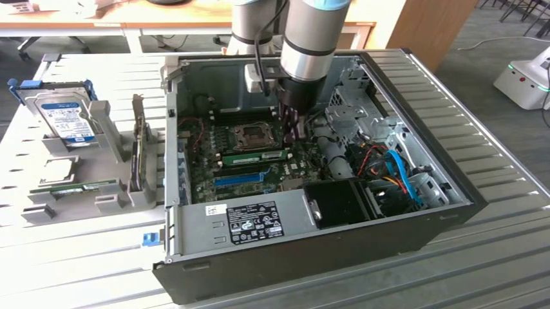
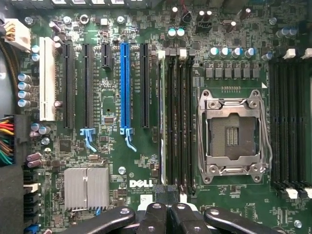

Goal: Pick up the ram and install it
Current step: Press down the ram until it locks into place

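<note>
Exterior view: the ram (image 1: 257, 156) sits on edge in a memory slot of the motherboard (image 1: 288, 170), a green stick with a pale label, just beside the empty processor socket (image 1: 252, 134) on the side toward the blue expansion slot (image 1: 239, 178). In the wrist view the ram (image 2: 162, 122) is seen edge-on as a thin pale line in the outermost of the black memory slots (image 2: 183, 122), between the processor socket (image 2: 233, 131) and the long black expansion slots.

The hand (image 1: 292, 132) hangs down from the arm (image 1: 305, 45) into the open computer case (image 1: 301, 257), over the end of the ram nearer the exterior view's right. Its fingers are drawn together and grip nothing. In the wrist view the hand (image 2: 168, 195) shows its closed dark tips right by the end of the memory slots; whether they touch the stick cannot be told.

Elsewhere on the board in the wrist view are the blue expansion slot (image 2: 125, 87), a white slot (image 2: 47, 78) and a ribbed silver heatsink (image 2: 87, 187).

The case lies on its side on the slatted counter (image 1: 481, 270). Well apart, to the exterior view's left, a grey rack (image 1: 107, 129) holds a silver hard drive (image 1: 67, 119) with a blue-white label, and a second green stick (image 1: 82, 188) lies low in front of it.
</note>
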`<state>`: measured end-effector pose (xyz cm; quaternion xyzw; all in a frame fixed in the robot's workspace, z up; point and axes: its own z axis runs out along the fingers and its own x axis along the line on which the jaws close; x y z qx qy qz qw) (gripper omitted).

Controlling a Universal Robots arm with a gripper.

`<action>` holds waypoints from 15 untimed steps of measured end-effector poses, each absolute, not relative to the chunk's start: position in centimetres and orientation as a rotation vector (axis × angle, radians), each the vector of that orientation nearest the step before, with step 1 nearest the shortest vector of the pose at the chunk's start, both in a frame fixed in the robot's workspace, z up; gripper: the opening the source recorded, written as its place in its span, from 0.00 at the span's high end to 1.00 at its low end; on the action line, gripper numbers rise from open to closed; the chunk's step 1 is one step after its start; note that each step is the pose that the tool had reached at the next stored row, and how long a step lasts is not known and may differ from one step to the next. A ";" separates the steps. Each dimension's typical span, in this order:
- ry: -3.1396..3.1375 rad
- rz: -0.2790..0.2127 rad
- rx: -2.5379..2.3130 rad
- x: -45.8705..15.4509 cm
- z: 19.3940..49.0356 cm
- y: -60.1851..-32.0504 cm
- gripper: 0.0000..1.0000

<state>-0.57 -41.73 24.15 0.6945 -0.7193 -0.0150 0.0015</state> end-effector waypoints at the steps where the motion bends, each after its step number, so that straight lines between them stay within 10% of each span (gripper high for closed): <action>1: -2.258 -0.047 2.180 -0.6 24.0 -41.7 0.89; 15: -2.258 -0.047 2.180 -0.6 23.4 -41.7 0.89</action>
